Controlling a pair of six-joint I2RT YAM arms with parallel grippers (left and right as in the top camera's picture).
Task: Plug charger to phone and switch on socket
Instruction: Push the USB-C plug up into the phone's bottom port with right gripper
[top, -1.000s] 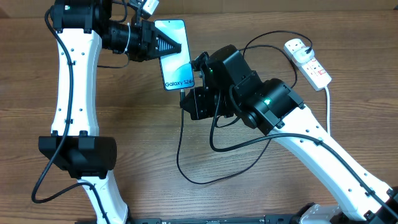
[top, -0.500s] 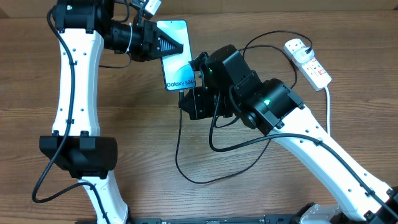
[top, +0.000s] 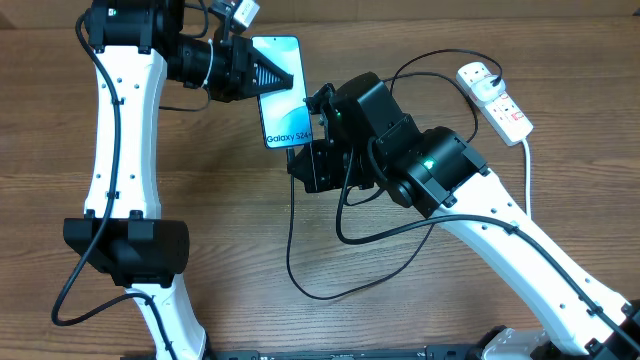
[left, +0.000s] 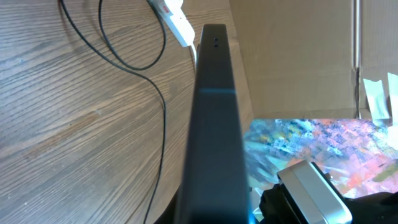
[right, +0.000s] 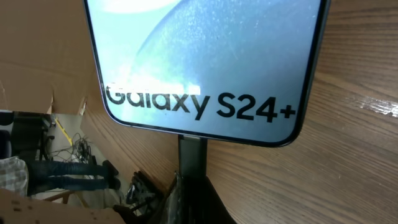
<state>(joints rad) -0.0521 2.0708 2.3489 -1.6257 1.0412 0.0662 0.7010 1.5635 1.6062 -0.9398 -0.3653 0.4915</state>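
In the left gripper (top: 285, 72), pinched by one long edge: the phone (top: 282, 95), screen up. Long axis in line with the right gripper (top: 300, 155), lettered end pointing at it. Touching that end, the charger (top: 345, 235) tip, clamped in the right gripper. Well right of the phone, the socket (top: 497, 100).

This looks like a robotics lab. White-and-black robot arms (top: 120, 130) work on a wood-grain desk (top: 230, 230) walled with brown cardboard sheets (left: 292, 56). Loose tangled wires (right: 68, 148) lie beyond it.
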